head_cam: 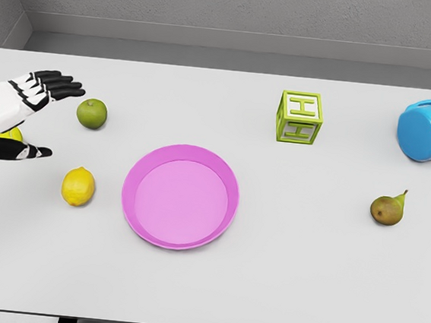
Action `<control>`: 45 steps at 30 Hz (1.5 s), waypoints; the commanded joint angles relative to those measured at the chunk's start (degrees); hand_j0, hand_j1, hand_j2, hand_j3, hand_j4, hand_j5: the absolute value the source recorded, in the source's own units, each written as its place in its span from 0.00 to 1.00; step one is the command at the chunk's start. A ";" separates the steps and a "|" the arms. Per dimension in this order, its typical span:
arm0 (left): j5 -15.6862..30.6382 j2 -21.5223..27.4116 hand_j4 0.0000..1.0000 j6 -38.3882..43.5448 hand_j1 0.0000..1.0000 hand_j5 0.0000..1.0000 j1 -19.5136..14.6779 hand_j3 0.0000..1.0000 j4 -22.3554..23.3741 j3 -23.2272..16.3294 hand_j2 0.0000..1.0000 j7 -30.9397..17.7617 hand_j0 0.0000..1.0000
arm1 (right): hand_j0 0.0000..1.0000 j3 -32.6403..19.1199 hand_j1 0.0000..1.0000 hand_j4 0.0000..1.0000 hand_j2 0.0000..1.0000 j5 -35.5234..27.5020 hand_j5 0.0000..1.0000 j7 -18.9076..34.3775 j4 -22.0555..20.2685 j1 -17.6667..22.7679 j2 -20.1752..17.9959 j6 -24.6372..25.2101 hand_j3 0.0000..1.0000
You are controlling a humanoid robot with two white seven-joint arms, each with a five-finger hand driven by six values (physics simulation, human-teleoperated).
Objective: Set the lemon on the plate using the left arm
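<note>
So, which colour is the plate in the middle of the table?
The plate is pink-magenta, seen clearly in the head view.

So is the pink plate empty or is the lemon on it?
Empty. The plate shows only bare pink inside; the lemon sits on the table beside it.

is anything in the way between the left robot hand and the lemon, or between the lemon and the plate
Nothing visible blocks either path. The left robot hand is open, up and left of the lemon, with bare table between them. The green apple sits farther back, off that line. The pink plate lies just right of the lemon across a clear gap.
</note>
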 commanded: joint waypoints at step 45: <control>-28.50 3.12 1.00 0.05 1.00 1.00 -8.79 1.00 3.63 -20.19 1.00 -7.02 1.00 | 1.00 0.12 1.00 1.00 1.00 -0.01 1.00 0.01 0.02 0.35 0.01 -0.08 1.00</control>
